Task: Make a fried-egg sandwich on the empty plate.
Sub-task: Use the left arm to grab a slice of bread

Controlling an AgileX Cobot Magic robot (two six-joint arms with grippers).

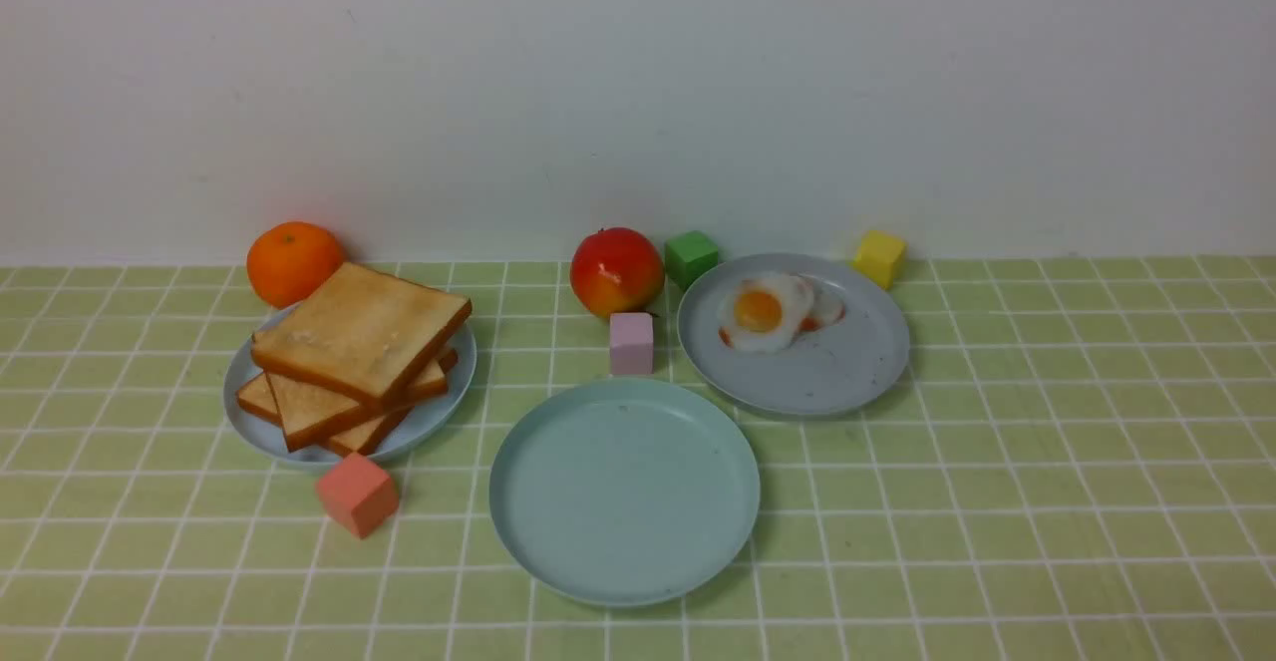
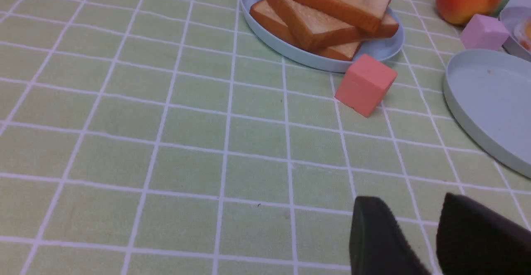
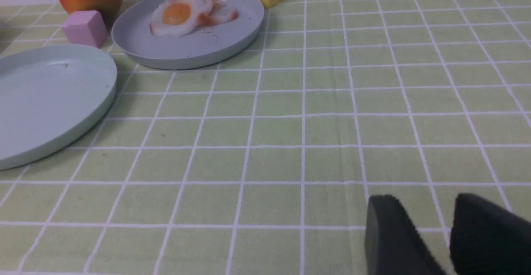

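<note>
1. The left arm's black fingers [image 2: 383, 233] stand apart with nothing between them, and the right arm's black fingers [image 3: 400, 233] do the same — a moderate gap on each, touching neither food nor plate.

2. Nothing is built yet, so the step in hand looks to be fetching the bottom slice. The toast lies on the light-blue round plate [image 1: 461, 394] on the robot's left, a loose pile crowned by a square golden-brown toast slice with darker crusts [image 1: 361, 327]. The flat white fried egg with an orange yolk [image 1: 760, 312] is on the grey-blue round plate [image 1: 827, 382] to the right, partly over another piece of egg. The pale mint-green round plate [image 1: 625, 501] sits bare between and nearer, on the green-checked tabletop [image 1: 997, 581].

3. I'd send the left arm for that top slice. Open the fingers wider than the crust is thick, straddle one overhanging edge, and keep the lower finger out of the slice beneath — the pile is skewed and could slide.

4. Squeeze gently, lift straight up before crossing, and clear the coral-pink cube [image 1: 357, 495] at the pile's near side. Lower it level over the middle of the mint plate, leaving room for the egg and the second slice to sit squarely.
</note>
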